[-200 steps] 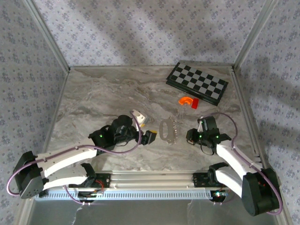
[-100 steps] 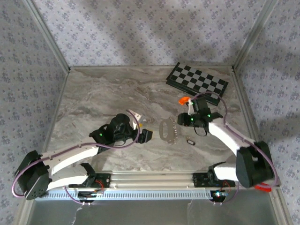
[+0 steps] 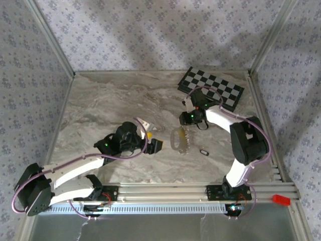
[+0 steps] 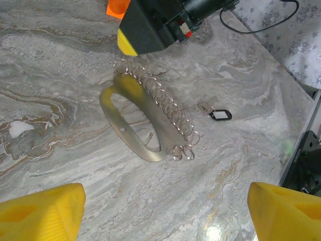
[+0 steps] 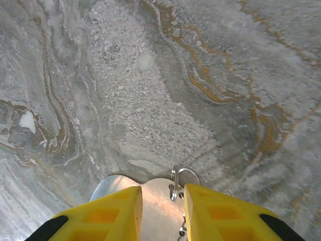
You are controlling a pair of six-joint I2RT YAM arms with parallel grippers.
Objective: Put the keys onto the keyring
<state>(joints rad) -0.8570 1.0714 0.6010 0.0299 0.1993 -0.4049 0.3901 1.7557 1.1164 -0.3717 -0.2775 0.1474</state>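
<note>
The keyring is a flat metal plate [image 3: 176, 140] with several wire rings [image 4: 166, 108] along one edge, lying on the marble table. A small key with a black tag [image 3: 203, 151] lies on the table right of the plate, also seen in the left wrist view [image 4: 216, 112]. My right gripper [image 3: 185, 120] hovers at the plate's far end. Its yellow fingers stand a little apart over the plate [image 5: 156, 201], with an upright ring [image 5: 173, 184] between them, untouched on the left side. My left gripper [image 3: 154, 141] is wide open left of the plate, holding nothing [image 4: 165, 211].
A folded chessboard [image 3: 211, 88] lies at the back right. An orange piece [image 4: 118, 6] sits just beyond the right gripper. Patterned walls close in the table on three sides. Bare marble stretches across the left and far middle.
The right arm swung from the near right, beside the plate, up to the plate's far end, leaving the black-tagged key on the table. Its jaws stayed part open. The left arm barely moved.
</note>
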